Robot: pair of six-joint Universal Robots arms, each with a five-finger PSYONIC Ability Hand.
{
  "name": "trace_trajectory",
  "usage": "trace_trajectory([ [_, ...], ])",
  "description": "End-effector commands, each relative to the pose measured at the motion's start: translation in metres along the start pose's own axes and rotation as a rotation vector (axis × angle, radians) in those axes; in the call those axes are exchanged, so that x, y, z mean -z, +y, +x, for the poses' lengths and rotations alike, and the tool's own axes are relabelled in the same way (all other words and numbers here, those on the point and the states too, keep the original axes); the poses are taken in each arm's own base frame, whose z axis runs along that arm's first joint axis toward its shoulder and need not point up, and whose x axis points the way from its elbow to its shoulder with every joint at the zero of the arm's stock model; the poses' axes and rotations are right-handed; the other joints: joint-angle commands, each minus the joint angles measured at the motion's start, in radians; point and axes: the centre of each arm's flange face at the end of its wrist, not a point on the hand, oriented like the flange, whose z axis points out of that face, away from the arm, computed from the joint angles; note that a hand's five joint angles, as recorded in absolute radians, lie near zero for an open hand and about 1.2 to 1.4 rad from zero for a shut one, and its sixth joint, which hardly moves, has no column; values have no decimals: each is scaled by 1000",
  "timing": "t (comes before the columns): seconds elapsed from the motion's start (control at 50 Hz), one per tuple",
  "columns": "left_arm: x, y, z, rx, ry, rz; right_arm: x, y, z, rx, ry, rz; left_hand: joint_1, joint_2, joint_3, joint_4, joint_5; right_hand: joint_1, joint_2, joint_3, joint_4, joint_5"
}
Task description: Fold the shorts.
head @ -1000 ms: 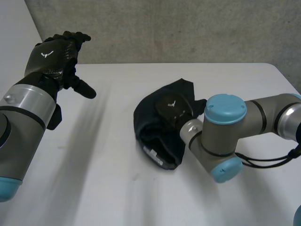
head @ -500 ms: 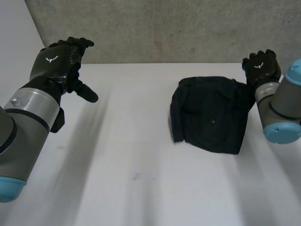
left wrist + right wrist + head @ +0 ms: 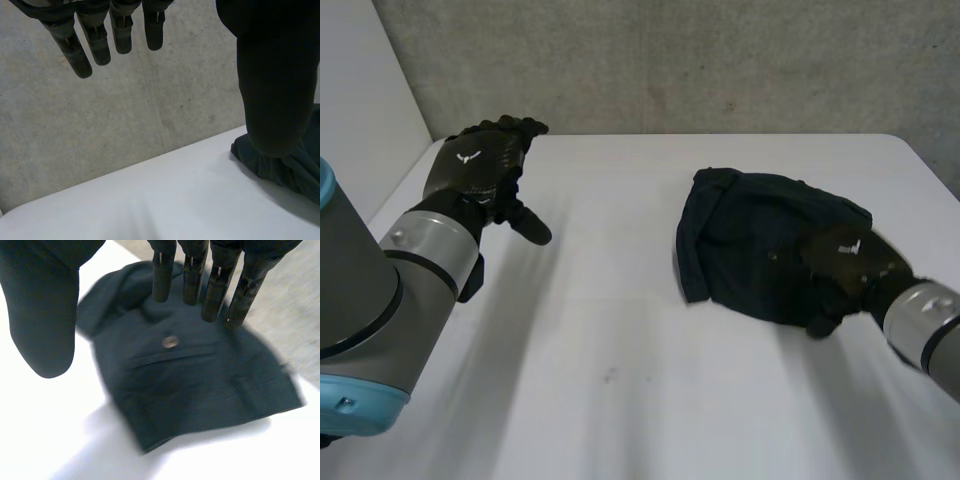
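Observation:
The dark shorts [image 3: 750, 250] lie in a folded bundle on the white table [image 3: 620, 330], right of the middle. My right hand [image 3: 845, 265] is over their near right edge, open. In the right wrist view its fingers [image 3: 215, 285] are straight and its thumb [image 3: 45, 315] stands apart, with the shorts [image 3: 185, 375] and a small button [image 3: 170, 342] under the palm; nothing is gripped. My left hand [image 3: 480, 175] is raised above the table's left side, open and empty. Its straight fingers [image 3: 80, 50] point at the wall, and the shorts [image 3: 295, 170] lie beyond its thumb.
A grey concrete wall [image 3: 670, 60] runs along the table's far edge. A pale panel [image 3: 360, 120] stands at the far left. Bare table lies between the left hand and the shorts and along the near side.
The shorts went from a crumpled heap at the middle to a flatter bundle further right. My right hand let go, rose at the far right, then came down over their near right edge. The left hand drifted slightly right.

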Motion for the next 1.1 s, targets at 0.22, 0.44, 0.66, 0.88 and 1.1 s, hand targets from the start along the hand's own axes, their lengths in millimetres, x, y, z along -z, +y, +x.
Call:
trace_trajectory([
  [0.22,1,7,7,-3,21,-22,-46,49,8,-44,-11,-28,-5,-6,-12,-4,-25,132,84,71,73,88],
  [0.44,0,8,8,-3,23,-15,-74,60,14,-33,1,-16,-5,-6,-12,-4,-25,235,187,174,176,191],
  [0.66,-1,9,9,-3,27,-19,-95,69,20,-31,27,-34,-5,-6,-12,-4,-25,378,331,318,319,335],
  [0.88,-4,19,10,-7,28,-44,-107,51,33,17,52,8,-2,-3,-9,-1,-22,1070,1023,1010,1011,1027],
  [1.1,-24,63,27,17,93,-161,-52,-58,12,100,11,222,89,88,82,90,69,1070,1023,1010,1011,1027],
])
